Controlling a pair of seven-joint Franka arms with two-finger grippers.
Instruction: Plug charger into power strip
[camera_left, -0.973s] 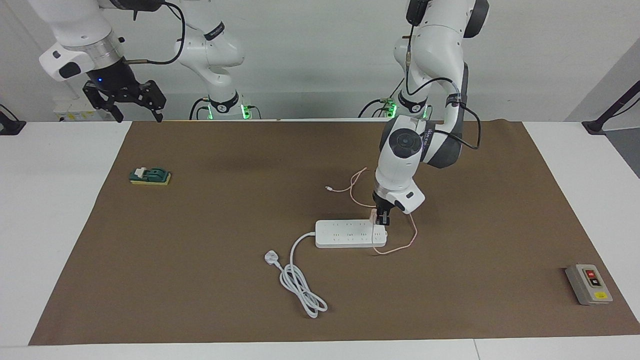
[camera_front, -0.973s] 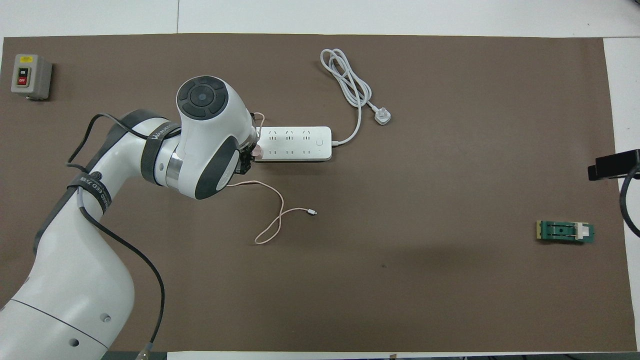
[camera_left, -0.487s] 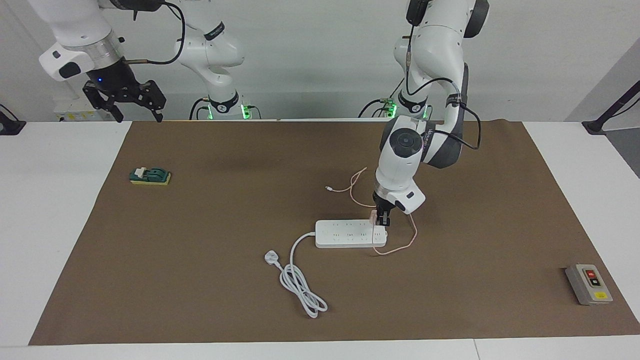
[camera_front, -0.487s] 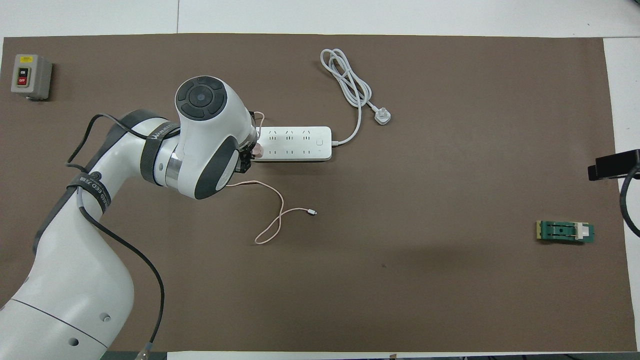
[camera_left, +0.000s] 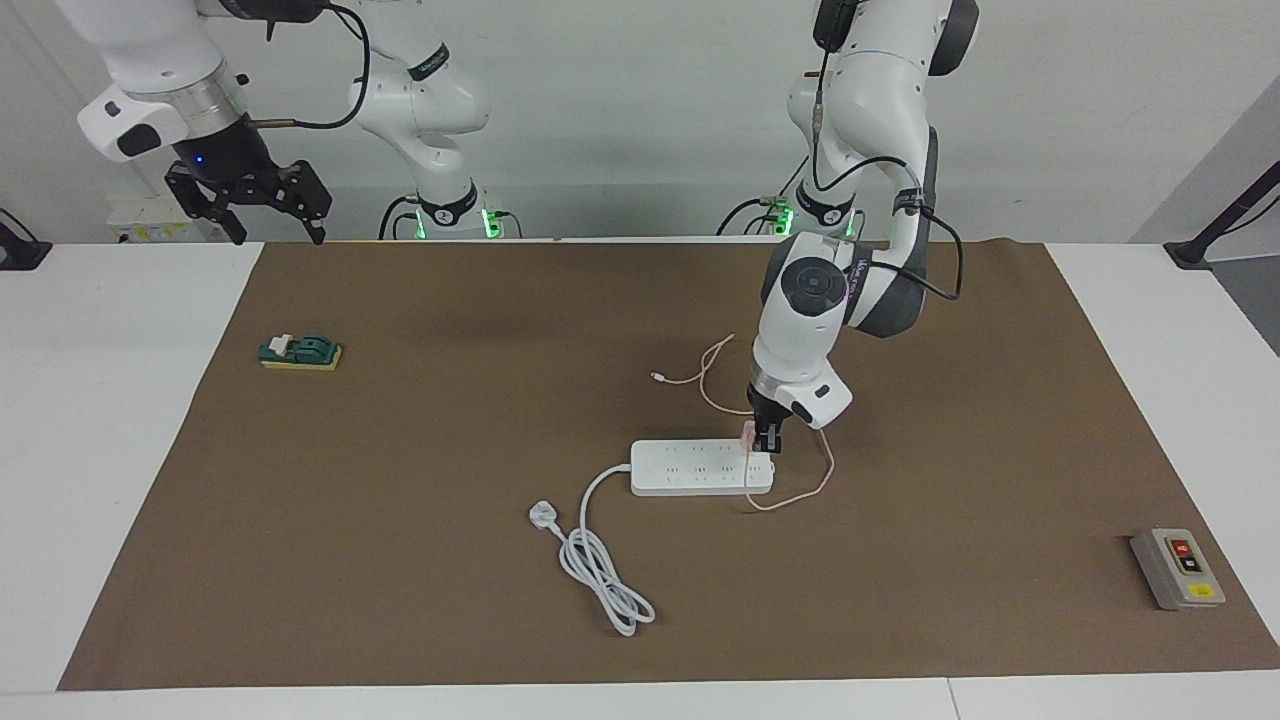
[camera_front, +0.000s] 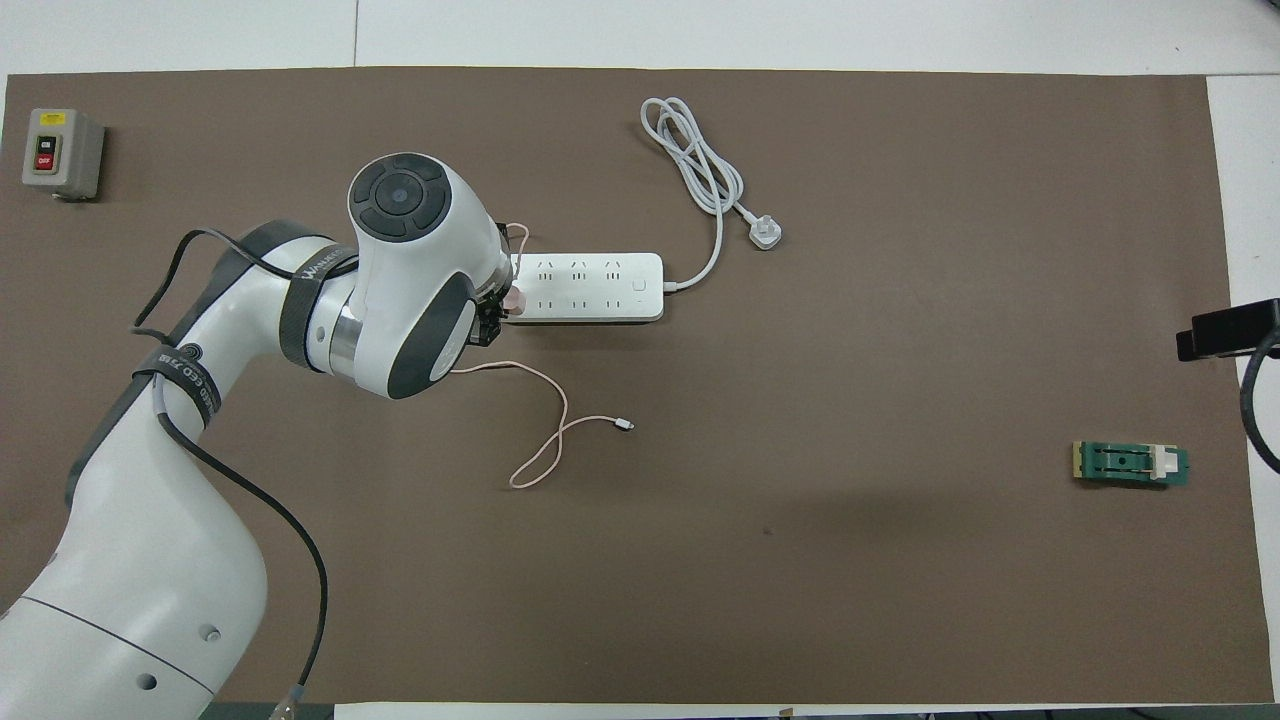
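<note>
The white power strip (camera_left: 690, 468) lies on the brown mat (camera_left: 400, 450) and also shows in the overhead view (camera_front: 590, 285). My left gripper (camera_left: 764, 443) points down over the strip's end toward the left arm's side, shut on the pale pink charger (camera_left: 748, 434). The charger sits right at the strip's top face. In the overhead view only a bit of the charger (camera_front: 515, 297) shows beside my wrist. Its thin pink cable (camera_left: 800, 495) loops on the mat (camera_front: 560, 420). My right gripper (camera_left: 250, 205) waits raised and open at the right arm's end.
The strip's thick white cord (camera_left: 605, 580) coils farther from the robots and ends in a three-pin plug (camera_left: 541, 515). A grey switch box (camera_left: 1177, 568) sits at the left arm's end. A green block (camera_left: 300, 352) lies at the right arm's end.
My left hand has stayed in place over the strip's end, with the charger still in it. The strip, the cable and the right arm have not moved.
</note>
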